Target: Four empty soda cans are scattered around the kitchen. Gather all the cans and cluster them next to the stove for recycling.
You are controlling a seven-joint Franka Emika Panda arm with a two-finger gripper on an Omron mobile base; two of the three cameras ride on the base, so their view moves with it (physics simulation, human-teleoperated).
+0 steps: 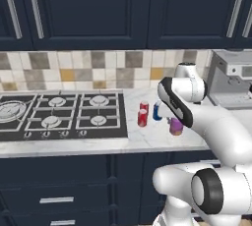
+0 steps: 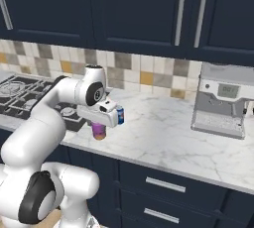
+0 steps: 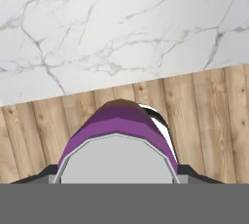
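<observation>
Purple soda can [image 1: 175, 126] clamped in gripper [image 3: 116, 172], near counter front edge, right of stove [image 1: 59, 114]. Two red cans [image 1: 143, 113], blue can [image 1: 157, 111] between it and stove.

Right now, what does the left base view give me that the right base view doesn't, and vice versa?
Left base view: two red cans standing right of the stove, whose burners and front knobs all show.
Right base view: the coffee machine's whole front, and the long stretch of counter between it and the arm.
Both: the purple can near the counter's front edge under the hand, part of the stove, the tile backsplash, the navy cabinets. The blue can is plain from the left; from the right, a blue sliver past the hand may be it.
</observation>
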